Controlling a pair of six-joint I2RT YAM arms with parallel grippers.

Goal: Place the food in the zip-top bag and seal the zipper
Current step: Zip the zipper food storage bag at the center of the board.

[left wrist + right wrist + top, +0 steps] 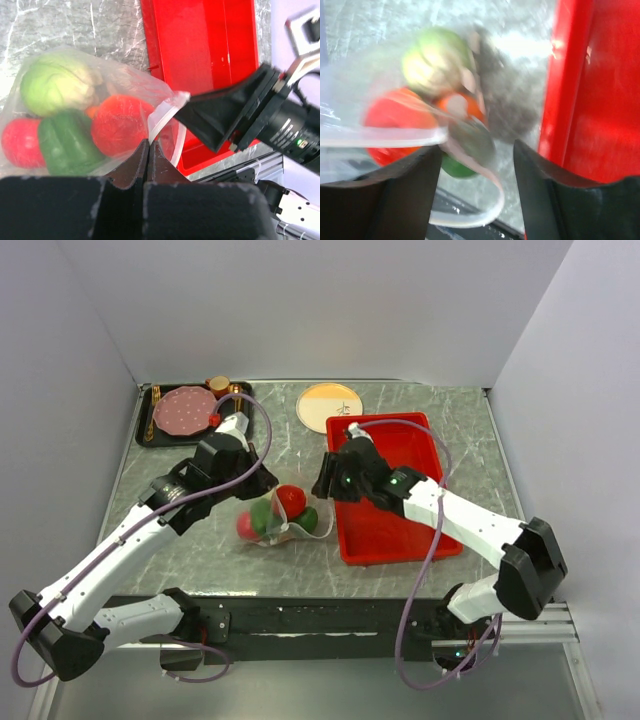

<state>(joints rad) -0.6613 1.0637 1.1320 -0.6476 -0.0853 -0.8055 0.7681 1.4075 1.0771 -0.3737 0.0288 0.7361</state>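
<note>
The food (285,508) sits bunched inside the zip-top bag (268,532), which lies on the grey marbled tabletop (225,570) just left of the red tray (400,525), between the two arms. Through the clear plastic the left wrist view shows a light green cabbage (57,82), a dark green pepper (67,142), a red piece at the far left (20,142), a larger red one (120,125) and a sliver of orange (90,111) wedged among them. The right wrist view is blurred, yet the same colours show through the film.

The zipper (162,117) is a whitish strip that curls up from the mouth of the bag on the side facing the red tray. The mouth gapes and the strip bows out in a loop (487,207).

The left tool (148,146) is closed, its two fingers pressed together on the edge of the bag right where the strip comes down. The right tool (477,146) reaches in from the tray side with its jaws apart. The bag's edge and strip lie at and between its fingers, but the blur hides whether they touch.

Farther back on the tabletop a black tray (143,430) carries a pink plate (183,410), and a yellow plate (330,407) lies behind the red tray.
</note>
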